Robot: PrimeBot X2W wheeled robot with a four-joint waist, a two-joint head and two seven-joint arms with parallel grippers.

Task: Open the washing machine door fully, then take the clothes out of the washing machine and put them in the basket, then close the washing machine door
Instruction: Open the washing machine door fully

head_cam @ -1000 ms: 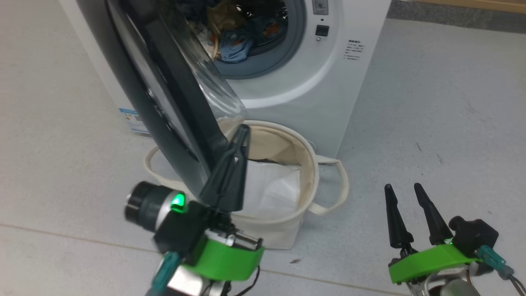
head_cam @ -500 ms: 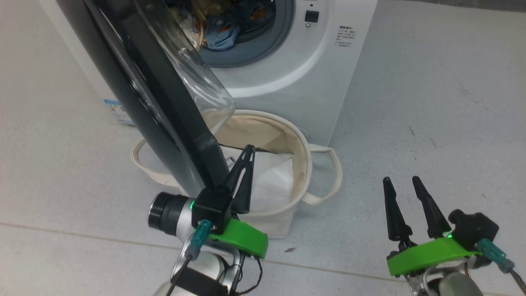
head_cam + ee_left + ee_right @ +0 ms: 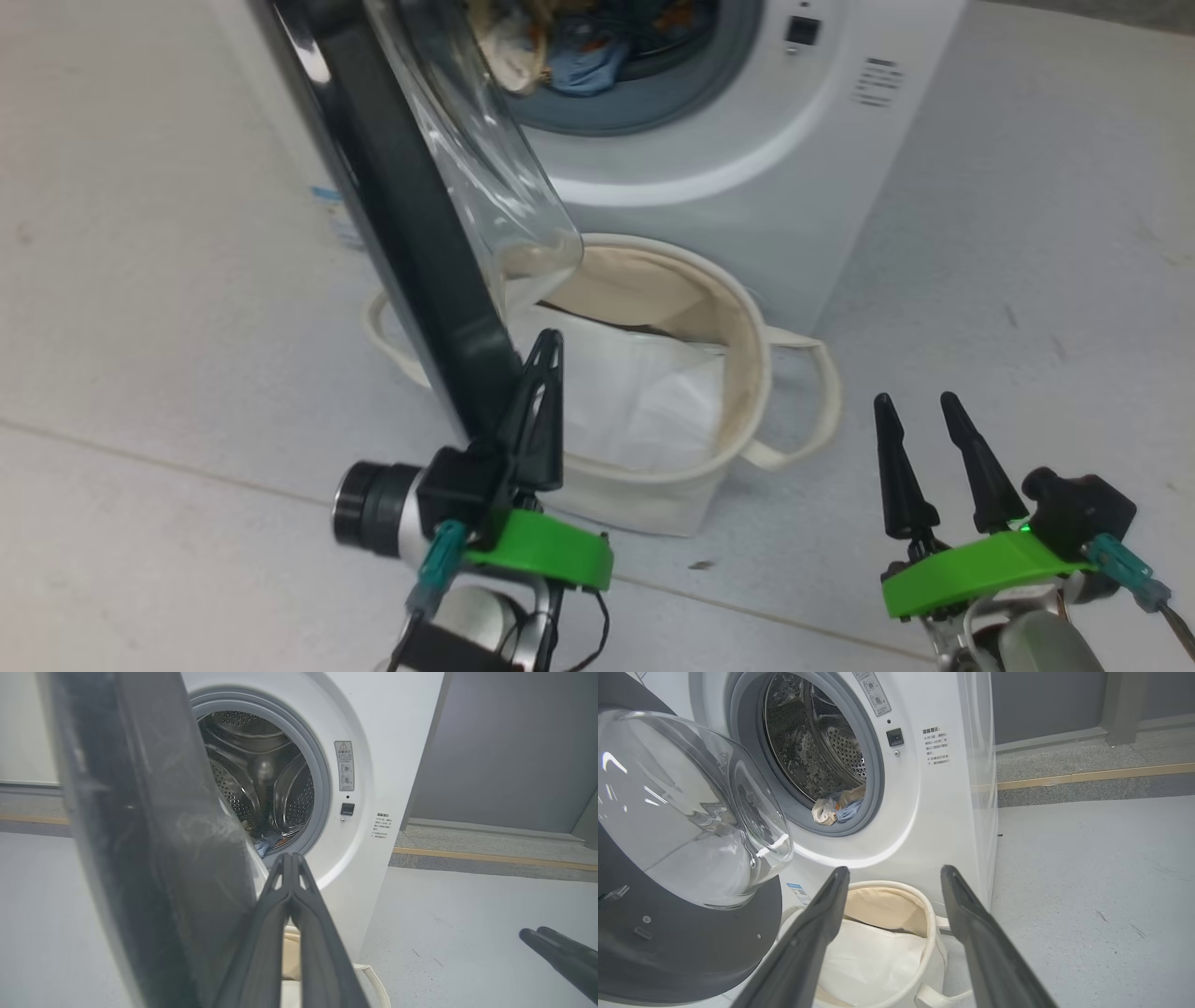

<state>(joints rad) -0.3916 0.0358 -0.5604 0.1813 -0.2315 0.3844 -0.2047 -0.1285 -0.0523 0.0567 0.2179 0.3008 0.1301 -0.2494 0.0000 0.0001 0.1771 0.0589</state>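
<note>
The large round door with the glossy black rim and clear domed window (image 3: pixel 411 215) stands swung out from the white front-loading washing machine (image 3: pixel 747 187). Its lower edge lies just beside the left gripper (image 3: pixel 548 343), whose fingers are pressed together on nothing, over the round cream canvas basket (image 3: pixel 747 373). Cream and blue clothes (image 3: pixel 579 65) lie in the drum. The right gripper (image 3: pixel 915 401) hangs spread, well apart.

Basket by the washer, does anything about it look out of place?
Nothing is spilled or damaged. The basket stands upright before the washing machine, but the open washing machine door hangs over its left side, and a white sheet already lies inside.
</note>
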